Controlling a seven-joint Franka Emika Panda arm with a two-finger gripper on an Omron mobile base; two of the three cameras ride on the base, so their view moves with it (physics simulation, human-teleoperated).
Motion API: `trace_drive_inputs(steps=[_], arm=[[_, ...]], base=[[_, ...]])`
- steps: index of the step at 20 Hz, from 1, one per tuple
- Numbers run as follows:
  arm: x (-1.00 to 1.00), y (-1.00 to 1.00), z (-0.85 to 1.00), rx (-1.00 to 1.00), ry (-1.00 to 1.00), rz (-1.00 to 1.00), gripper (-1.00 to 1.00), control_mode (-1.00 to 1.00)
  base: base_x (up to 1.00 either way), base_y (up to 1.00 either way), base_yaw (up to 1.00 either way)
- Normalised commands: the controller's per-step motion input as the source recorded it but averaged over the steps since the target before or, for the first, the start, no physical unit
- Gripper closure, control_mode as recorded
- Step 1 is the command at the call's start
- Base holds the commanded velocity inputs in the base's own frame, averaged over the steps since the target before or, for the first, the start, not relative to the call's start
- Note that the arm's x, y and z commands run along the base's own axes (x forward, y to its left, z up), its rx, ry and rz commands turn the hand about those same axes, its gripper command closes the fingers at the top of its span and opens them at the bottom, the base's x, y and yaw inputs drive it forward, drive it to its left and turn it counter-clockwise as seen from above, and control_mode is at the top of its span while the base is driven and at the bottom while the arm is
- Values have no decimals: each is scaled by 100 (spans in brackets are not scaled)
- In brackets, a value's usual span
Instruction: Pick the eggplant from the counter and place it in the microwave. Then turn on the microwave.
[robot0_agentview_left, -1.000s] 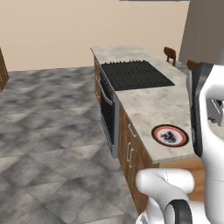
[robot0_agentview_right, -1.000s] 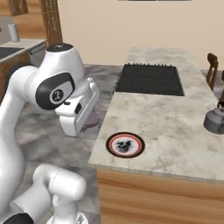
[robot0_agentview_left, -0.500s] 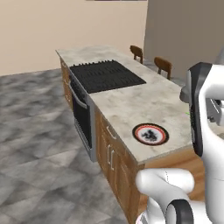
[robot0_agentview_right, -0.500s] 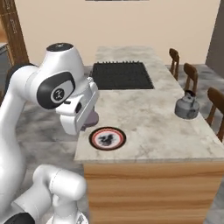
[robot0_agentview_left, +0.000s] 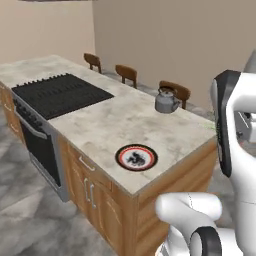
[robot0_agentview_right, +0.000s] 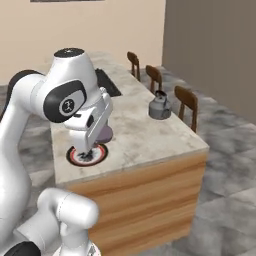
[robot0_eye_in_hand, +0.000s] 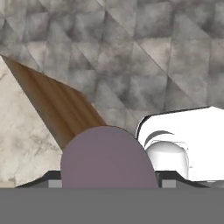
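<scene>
The eggplant (robot0_eye_in_hand: 108, 159) is a dull purple rounded lump low in the hand view, sitting between the fingers. In the right base view the eggplant (robot0_agentview_right: 105, 134) pokes out under the white hand, and my gripper (robot0_agentview_right: 100, 137) is shut on it, held just above the counter (robot0_agentview_right: 145, 137) near its front edge. The counter (robot0_agentview_left: 110, 125) is a beige marbled island top on wooden cabinets. The microwave is out of view.
A red-rimmed plate (robot0_agentview_left: 136, 157) lies on the counter near its front edge, partly behind the hand as the plate (robot0_agentview_right: 82, 156). A grey kettle (robot0_agentview_left: 166, 101) stands at the far side. The black cooktop (robot0_agentview_left: 57, 95) and oven (robot0_agentview_left: 37, 145) are left. Wooden chairs (robot0_agentview_right: 186, 102) line the far side.
The whole picture has swung as the base turned: the island now lies across the views, and the kettle and more chairs have come into sight in the left base view. The grip on the eggplant is unchanged.
</scene>
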Motion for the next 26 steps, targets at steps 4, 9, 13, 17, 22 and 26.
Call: trace_drive_inputs(steps=[4, 9, 13, 17, 22, 26], arm=[[0, 0, 0, 0, 0, 0, 100, 100], [0, 0, 0, 0, 0, 0, 100, 100], [0, 0, 0, 0, 0, 0, 100, 100], [0, 0, 0, 0, 0, 0, 100, 100], [0, 0, 0, 0, 0, 0, 100, 100], [0, 0, 0, 0, 0, 0, 100, 100]], base=[[0, -3, -63], [5, -2, -70], [15, 0, -73], [3, -4, -73], [5, -1, -75], [12, -6, -68]])
